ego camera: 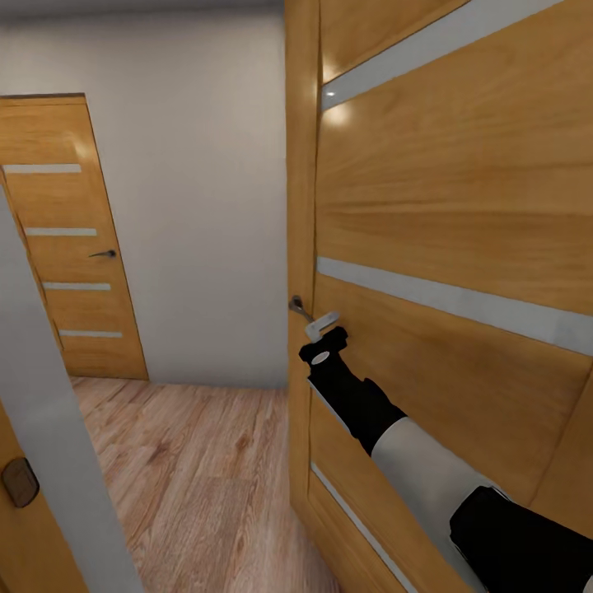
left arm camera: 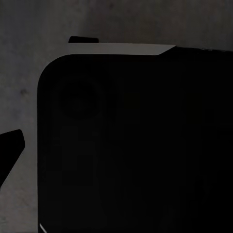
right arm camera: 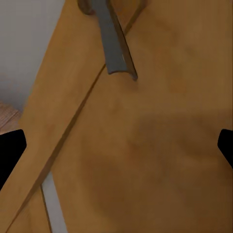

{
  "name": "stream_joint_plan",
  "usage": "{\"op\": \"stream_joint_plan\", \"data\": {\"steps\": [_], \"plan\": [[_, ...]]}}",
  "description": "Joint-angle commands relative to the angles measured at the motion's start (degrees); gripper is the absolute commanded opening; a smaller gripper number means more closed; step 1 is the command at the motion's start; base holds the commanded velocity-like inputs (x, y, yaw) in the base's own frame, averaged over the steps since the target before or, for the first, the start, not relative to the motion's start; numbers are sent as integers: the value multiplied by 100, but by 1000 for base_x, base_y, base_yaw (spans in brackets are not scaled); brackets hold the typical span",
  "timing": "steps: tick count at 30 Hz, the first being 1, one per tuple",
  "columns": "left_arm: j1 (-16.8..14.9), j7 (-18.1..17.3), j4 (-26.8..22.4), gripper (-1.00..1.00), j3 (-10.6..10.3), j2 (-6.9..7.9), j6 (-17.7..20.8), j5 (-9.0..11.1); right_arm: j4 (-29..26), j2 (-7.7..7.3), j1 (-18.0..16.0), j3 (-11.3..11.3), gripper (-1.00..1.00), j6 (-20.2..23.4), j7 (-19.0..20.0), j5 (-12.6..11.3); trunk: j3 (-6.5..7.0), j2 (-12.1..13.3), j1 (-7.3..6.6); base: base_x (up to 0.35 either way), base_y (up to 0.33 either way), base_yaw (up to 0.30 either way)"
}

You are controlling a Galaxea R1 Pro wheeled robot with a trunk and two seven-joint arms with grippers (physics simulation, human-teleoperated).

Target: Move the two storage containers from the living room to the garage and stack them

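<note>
The storage containers are out of view. A honey-coloured wooden door (ego camera: 445, 206) with grey glass strips stands very close in front of me on the right. Its metal lever handle (ego camera: 300, 308) sits near the door's left edge. My right gripper (ego camera: 323, 326) is stretched out just below and right of that handle, touching or almost touching it. In the right wrist view the handle (right arm camera: 114, 43) lies ahead of the gripper (right arm camera: 116, 150), whose fingertips (right arm camera: 10, 150) stand wide apart, open and empty. The left wrist view is dark, showing one fingertip (left arm camera: 9, 148) beside a black part of the robot (left arm camera: 136, 145).
A second, closed wooden door (ego camera: 74, 247) stands at the back left in a pale wall (ego camera: 206, 206). Light wood-plank floor (ego camera: 189, 461) runs between them. A grey door frame (ego camera: 49, 412) crosses the near left, with another wooden door leaf (ego camera: 25, 527) beside it.
</note>
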Motion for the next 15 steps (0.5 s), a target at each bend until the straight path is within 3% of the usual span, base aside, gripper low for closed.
{"op": "stream_joint_plan", "data": {"steps": [1, 15], "plan": [[1, -2, -2, 100, -1, -1, -13, 44, -3, 0, -8, 8, 100, 74, -52, 123, -6, -3, 0, 63, 0, 0], [1, -6, -2, 100, -5, 5, -13, 44, 49, 0, -8, 8, 100, 76, -184, 115, -6, -3, 0, 228, 0, 0]]}}
